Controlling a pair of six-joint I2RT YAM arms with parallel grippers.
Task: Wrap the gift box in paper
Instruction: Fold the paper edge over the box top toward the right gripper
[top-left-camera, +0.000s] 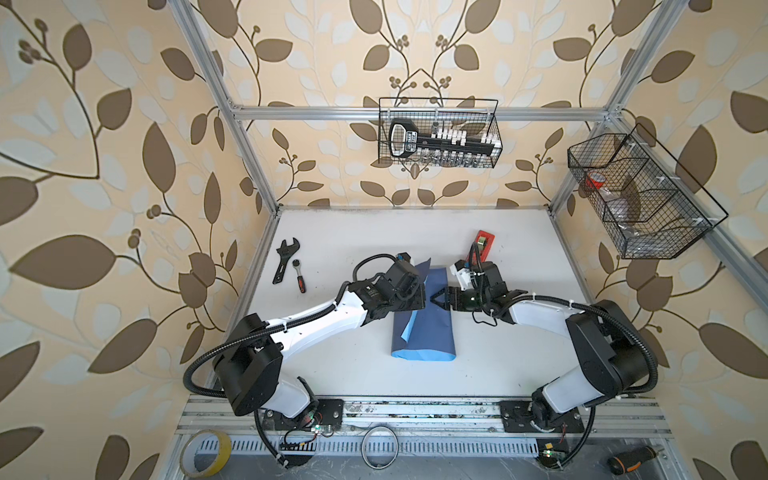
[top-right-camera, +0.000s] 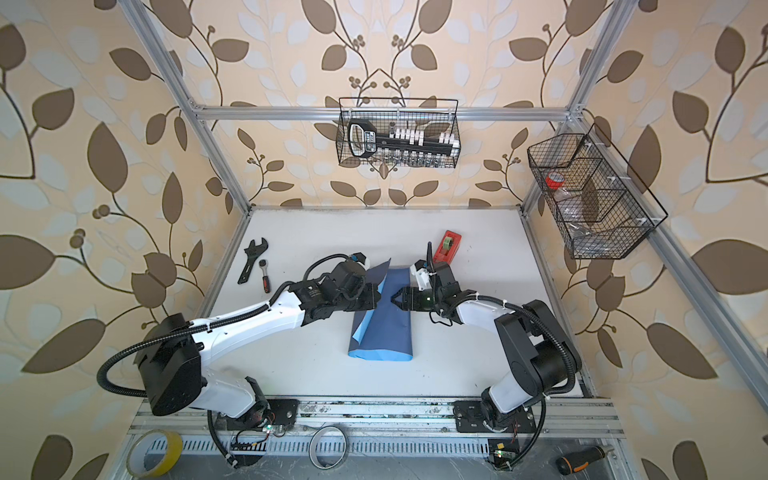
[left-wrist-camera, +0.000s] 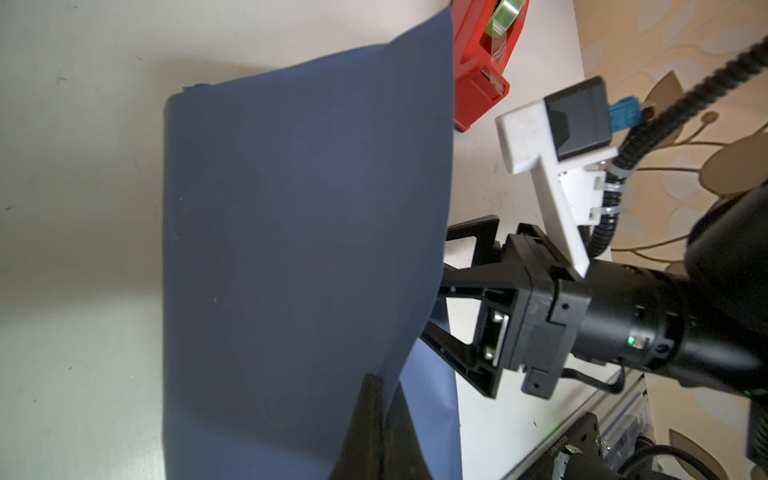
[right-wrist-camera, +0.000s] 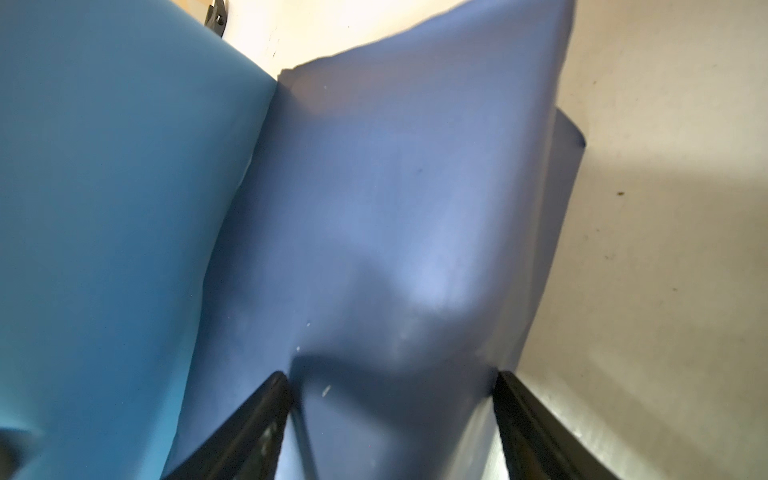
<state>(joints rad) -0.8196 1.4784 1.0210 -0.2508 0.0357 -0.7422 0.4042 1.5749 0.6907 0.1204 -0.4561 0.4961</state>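
Observation:
The paper (top-left-camera: 428, 328) (top-right-camera: 386, 328) lies folded over itself mid-table, slate-blue side out, with a light-blue strip at its near end. The gift box is hidden under it. My left gripper (top-left-camera: 419, 297) (left-wrist-camera: 374, 399) is shut on the edge of a raised flap of the paper (left-wrist-camera: 291, 249). From the other side, my right gripper (top-left-camera: 438, 299) (right-wrist-camera: 390, 382) has its jaws wide, one on each side of the paper-covered bulge (right-wrist-camera: 395, 249), pressing it. The flap's light-blue face (right-wrist-camera: 104, 228) stands up beside that bulge.
A red tape dispenser (top-left-camera: 483, 244) (left-wrist-camera: 482, 62) stands just behind the right wrist. A wrench (top-left-camera: 286, 259) and a ratchet (top-left-camera: 299, 278) lie at the far left. Wire baskets (top-left-camera: 438, 133) (top-left-camera: 640, 195) hang on the frame. A yellow tape roll (top-left-camera: 205, 453) and a screwdriver (top-left-camera: 631, 459) lie along the front rail.

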